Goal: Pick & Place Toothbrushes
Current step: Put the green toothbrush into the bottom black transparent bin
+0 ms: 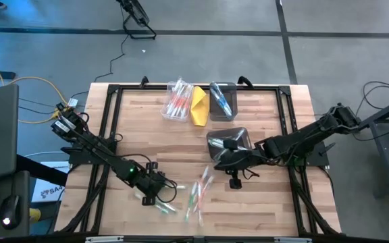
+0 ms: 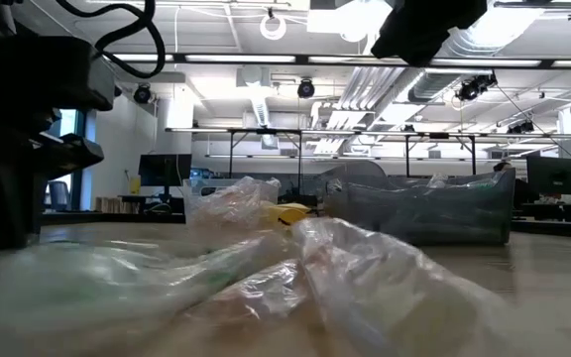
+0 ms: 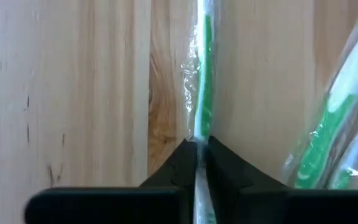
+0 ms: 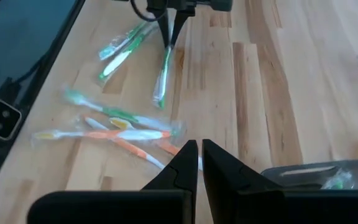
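While wrapped in clear plastic, the green-and-white toothbrush [image 3: 202, 93] sits pinched in the left claw [image 3: 196, 149].

Wooden table [image 1: 262, 202], yellow folded cloth [image 1: 199, 106] between a clear bin and a smoky grey one near its far edge.

So the table [image 1: 262, 202] is pale wood planks with visible grain and a knot or two, a smooth satin finish, framed in matt black metal rails [image 1: 107, 128]. The toothbrushes [image 4: 126, 130] look like plastic, white with green or orange bits, each sealed in thin, crinkly, glossy clear film. The bins [image 1: 223, 101] are see-through plastic, shiny and smooth in the low view. The gripper fingers [image 3: 182, 171] are matt black, hard-looking plastic. The yellow folded thing [image 1: 200, 106] looks soft and matt.
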Tool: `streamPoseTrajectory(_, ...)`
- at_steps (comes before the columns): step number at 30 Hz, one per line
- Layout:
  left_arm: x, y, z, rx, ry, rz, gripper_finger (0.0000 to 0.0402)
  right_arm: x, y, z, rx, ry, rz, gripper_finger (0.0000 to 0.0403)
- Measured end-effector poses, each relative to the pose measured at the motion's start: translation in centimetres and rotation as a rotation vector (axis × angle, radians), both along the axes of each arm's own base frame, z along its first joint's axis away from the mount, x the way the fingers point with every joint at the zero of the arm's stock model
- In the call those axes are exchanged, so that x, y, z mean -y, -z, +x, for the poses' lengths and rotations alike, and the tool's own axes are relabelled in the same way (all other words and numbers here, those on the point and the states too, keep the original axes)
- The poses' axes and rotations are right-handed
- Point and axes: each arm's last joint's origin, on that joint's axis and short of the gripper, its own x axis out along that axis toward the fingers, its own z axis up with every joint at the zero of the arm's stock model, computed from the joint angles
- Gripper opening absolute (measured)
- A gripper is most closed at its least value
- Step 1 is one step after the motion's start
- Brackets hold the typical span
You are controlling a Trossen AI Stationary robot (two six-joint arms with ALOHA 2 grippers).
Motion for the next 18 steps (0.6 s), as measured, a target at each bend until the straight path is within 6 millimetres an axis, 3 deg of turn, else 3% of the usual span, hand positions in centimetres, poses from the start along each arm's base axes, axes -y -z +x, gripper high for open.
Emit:
streamPoseTrajectory(9, -0.9, -0.5, 0.4, -0.008, -0.064, -0.008, 0.0007, 0.3, -0.3, -0.4, -0.001, -0.073, -0.087, 0.0015)
streamPoseTrajectory(18, -4.8, -3.2, 2.8, 0.023, -0.127, 0.035, 0.0004, 1.8, -1.5, -2.3, -0.061, -0.05, -0.117, 0.0015)
